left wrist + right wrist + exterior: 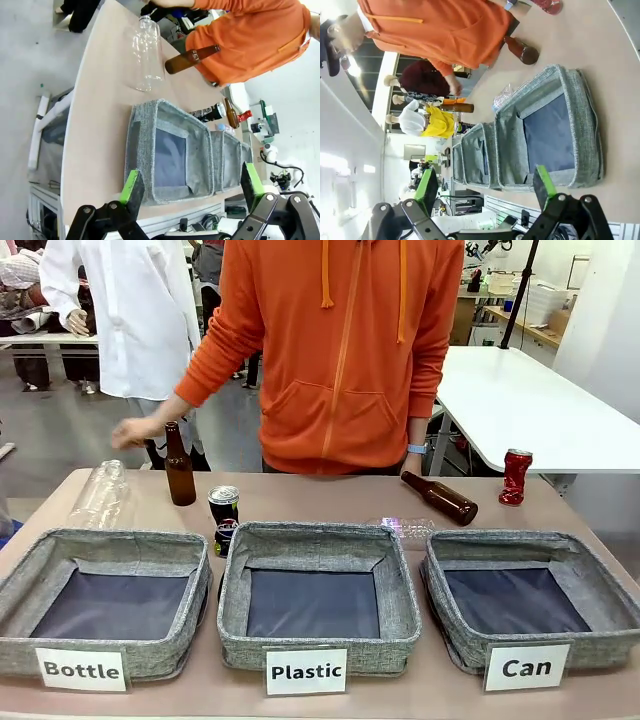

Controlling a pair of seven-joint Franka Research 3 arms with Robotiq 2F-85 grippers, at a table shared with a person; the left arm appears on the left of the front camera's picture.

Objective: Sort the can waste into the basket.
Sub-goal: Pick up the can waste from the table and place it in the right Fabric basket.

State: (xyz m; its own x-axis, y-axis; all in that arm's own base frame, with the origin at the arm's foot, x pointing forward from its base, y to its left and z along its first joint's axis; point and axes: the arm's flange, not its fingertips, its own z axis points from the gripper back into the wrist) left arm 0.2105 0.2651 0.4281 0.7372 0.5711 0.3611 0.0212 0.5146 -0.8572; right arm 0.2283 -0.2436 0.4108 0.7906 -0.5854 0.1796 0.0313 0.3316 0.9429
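Sorting is judged not yet begun, since neither can lies in the basket labelled "Can". The red can is seen upright near the far right edge of the table, behind that basket and apart from it. The patterned can is seen upright just behind the gap between the "Bottle" basket and the "Plastic" basket. The right gripper is spread wide with nothing between its pads, and the left gripper likewise. The red can is probably best taken first by the right arm, being nearer. As it is dented, a centred, gentle squeeze is advised so that it is not tipped. The lying brown bottle near it should be avoided. The person's hand, beside the upright bottle, should be given room when the patterned can is fetched.
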